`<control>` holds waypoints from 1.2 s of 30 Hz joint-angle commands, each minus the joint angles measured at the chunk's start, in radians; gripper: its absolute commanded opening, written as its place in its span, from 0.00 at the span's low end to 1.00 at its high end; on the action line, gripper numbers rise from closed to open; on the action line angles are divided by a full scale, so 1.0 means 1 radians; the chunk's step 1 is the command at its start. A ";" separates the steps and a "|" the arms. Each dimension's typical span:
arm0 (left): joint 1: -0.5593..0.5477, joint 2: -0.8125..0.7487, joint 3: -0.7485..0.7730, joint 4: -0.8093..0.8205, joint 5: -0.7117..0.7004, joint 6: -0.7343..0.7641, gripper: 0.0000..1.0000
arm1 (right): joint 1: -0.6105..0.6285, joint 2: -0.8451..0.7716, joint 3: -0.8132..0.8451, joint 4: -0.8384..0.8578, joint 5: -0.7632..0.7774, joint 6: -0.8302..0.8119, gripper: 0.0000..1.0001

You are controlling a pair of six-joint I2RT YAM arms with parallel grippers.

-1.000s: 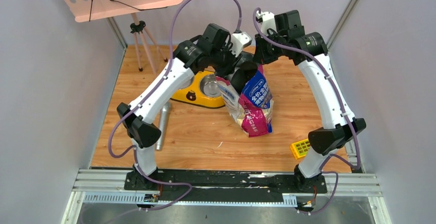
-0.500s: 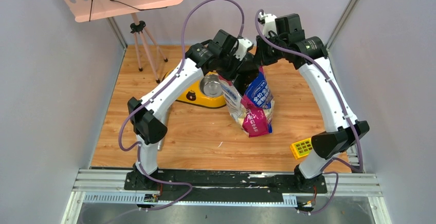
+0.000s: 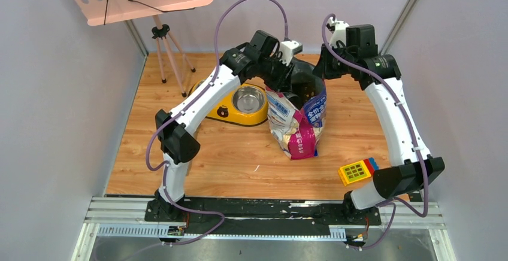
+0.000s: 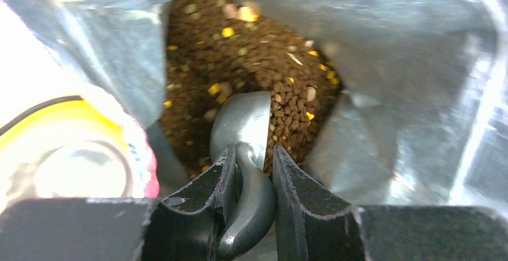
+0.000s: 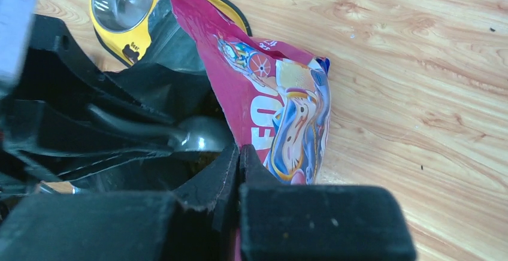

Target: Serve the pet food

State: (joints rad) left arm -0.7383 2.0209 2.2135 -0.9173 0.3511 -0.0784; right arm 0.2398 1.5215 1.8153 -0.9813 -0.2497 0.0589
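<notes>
Kibble sits inside the bag, a loose brown mass w/ a few yellow bits; the bag stands upright on the wood table, just right of the yellow feeder. Left gripper reaches into the bag's mouth from the feeder side, jaws partway closed and clamped on the handle of the grey scoop, whose bowl lies in the kibble w/ some pellets on it. Right gripper is at the bag's rim opposite the feeder, jaws pressed fully together, pinching the pink edge.
</notes>
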 commanded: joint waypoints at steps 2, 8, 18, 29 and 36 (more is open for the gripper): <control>0.019 0.021 0.050 0.036 0.443 -0.126 0.00 | -0.029 -0.064 -0.060 0.040 -0.019 0.005 0.00; 0.089 0.029 -0.034 0.176 0.642 -0.344 0.00 | -0.053 -0.064 -0.064 0.038 -0.007 -0.014 0.00; 0.199 -0.113 -0.206 0.302 0.594 -0.695 0.00 | -0.062 -0.070 -0.077 0.025 -0.004 -0.090 0.00; 0.292 -0.265 -0.450 0.752 0.552 -1.025 0.00 | -0.062 -0.066 -0.085 0.029 0.011 -0.154 0.00; 0.379 -0.375 -0.691 1.054 0.620 -1.200 0.00 | -0.062 -0.069 -0.111 0.045 0.013 -0.158 0.00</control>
State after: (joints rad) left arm -0.4175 1.7664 1.6115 -0.0948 0.8635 -1.1091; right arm 0.1837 1.4769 1.7241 -0.9321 -0.2619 -0.0734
